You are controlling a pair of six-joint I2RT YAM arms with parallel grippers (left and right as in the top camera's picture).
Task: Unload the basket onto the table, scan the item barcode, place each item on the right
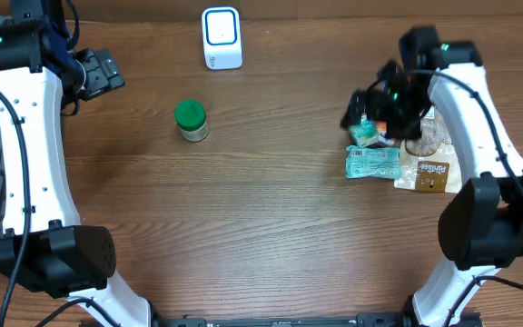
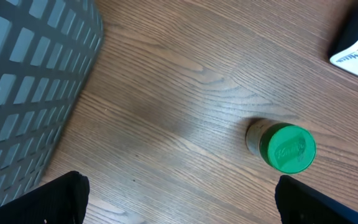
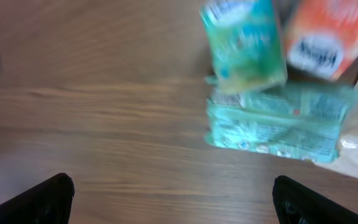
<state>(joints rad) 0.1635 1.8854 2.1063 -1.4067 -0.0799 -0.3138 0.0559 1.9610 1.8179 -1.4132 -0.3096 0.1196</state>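
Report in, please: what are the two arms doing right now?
Left tool open, empty, green-lidded jar just ahead. Right tool open, empty, above the teal packets. White scanner at the far edge, nothing in the way.

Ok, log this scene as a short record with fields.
scanner: white, far side of the table, near the middle
jar: green lid, upright, standing alone left of centre
pile: teal packet, orange box and brown bag, together on the right
basket: grey, at the left edge
left fingers: open, empty, near the jar
right fingers: open, empty, by the pile
scan: not yet done
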